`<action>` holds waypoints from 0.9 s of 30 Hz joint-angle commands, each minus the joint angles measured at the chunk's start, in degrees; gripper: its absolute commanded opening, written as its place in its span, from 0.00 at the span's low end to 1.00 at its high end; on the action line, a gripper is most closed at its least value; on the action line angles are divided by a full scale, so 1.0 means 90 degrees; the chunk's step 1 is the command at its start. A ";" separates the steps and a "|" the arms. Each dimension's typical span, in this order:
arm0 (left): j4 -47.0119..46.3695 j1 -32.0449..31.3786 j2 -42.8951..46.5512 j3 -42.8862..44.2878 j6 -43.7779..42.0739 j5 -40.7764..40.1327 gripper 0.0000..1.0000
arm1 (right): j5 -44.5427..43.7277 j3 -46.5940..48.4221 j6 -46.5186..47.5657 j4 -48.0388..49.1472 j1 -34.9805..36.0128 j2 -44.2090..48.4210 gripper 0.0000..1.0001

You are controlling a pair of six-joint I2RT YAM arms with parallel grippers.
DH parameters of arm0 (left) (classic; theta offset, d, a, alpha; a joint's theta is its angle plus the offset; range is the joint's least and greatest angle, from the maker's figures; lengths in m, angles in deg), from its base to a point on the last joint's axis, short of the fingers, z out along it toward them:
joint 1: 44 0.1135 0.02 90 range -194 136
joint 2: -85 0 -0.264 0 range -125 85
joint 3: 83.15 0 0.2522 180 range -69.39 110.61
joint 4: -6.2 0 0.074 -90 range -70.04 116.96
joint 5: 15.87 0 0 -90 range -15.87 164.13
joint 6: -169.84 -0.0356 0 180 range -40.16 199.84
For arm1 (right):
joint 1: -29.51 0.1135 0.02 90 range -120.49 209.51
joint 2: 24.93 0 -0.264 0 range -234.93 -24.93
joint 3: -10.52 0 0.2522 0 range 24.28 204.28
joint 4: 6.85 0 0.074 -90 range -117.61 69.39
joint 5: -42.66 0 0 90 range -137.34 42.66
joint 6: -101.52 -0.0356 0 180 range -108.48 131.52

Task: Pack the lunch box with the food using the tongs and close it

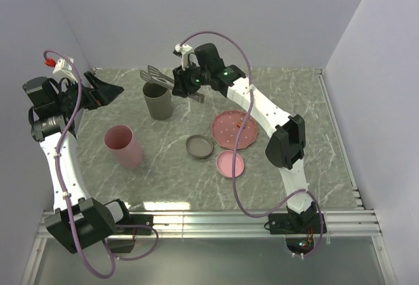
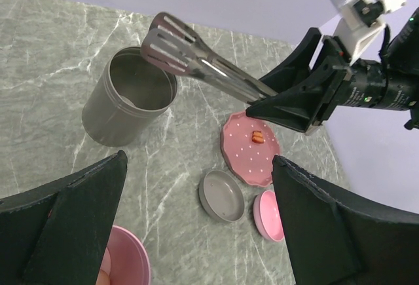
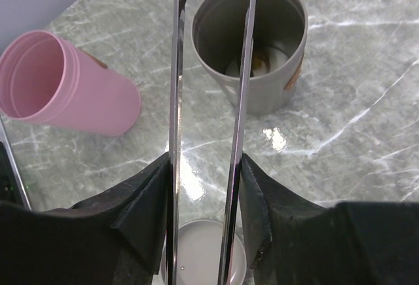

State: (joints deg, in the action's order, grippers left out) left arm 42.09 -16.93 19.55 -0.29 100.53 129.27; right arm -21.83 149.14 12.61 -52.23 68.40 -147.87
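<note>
My right gripper [image 1: 186, 83] is partly open around the long grey metal tongs [image 1: 157, 75], one finger against each arm [image 3: 173, 88]. The two arms stand apart. Their flat slotted tips [image 2: 167, 39] hang over the open grey round lunch box [image 1: 158, 100], and a pale yellowish piece [image 3: 262, 62] lies on its bottom. A small orange-brown piece of food [image 2: 257, 137] rests on the pink dotted plate [image 1: 226, 134]. My left gripper [image 1: 108, 92] hovers open at the far left, with nothing between its fingers [image 2: 65, 219].
A pink open container [image 1: 123, 145] stands left of centre. A grey lid [image 1: 200, 146] and a pink lid [image 1: 230, 163] lie next to each other in front of the plate. Walls close in on the left, back and right.
</note>
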 commanded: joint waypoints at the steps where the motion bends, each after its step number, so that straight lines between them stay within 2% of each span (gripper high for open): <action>1: 0.0021 0.0029 0.0085 0.0222 -0.0121 0.0016 0.99 | -0.0033 0.0472 -0.0003 0.0115 0.0063 0.0212 0.50; 6: 0.0207 0.0029 0.0163 0.0310 -0.0277 0.0007 0.99 | -0.0110 0.0327 0.0124 -0.0236 0.0044 0.0797 0.50; 12: 0.0509 0.0029 0.0299 0.0408 -0.0579 -0.0110 0.99 | -0.0306 -0.0834 0.0777 -0.0998 -0.0171 0.2027 0.51; 22: 0.0949 0.0029 0.0534 0.0359 -0.1097 0.0036 1.00 | -0.0190 -0.3061 0.1704 -0.2023 -0.1488 0.3882 0.52; 27: 0.1369 0.0020 0.0476 0.0505 -0.1712 0.0182 0.99 | 0.0192 -0.3803 0.2418 -0.2658 -0.2396 0.4323 0.54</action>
State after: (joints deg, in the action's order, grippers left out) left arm 51.99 -16.93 23.28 1.40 89.99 128.81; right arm -22.61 117.34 28.82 -71.53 49.85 -111.72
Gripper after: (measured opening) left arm 0.994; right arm 0.543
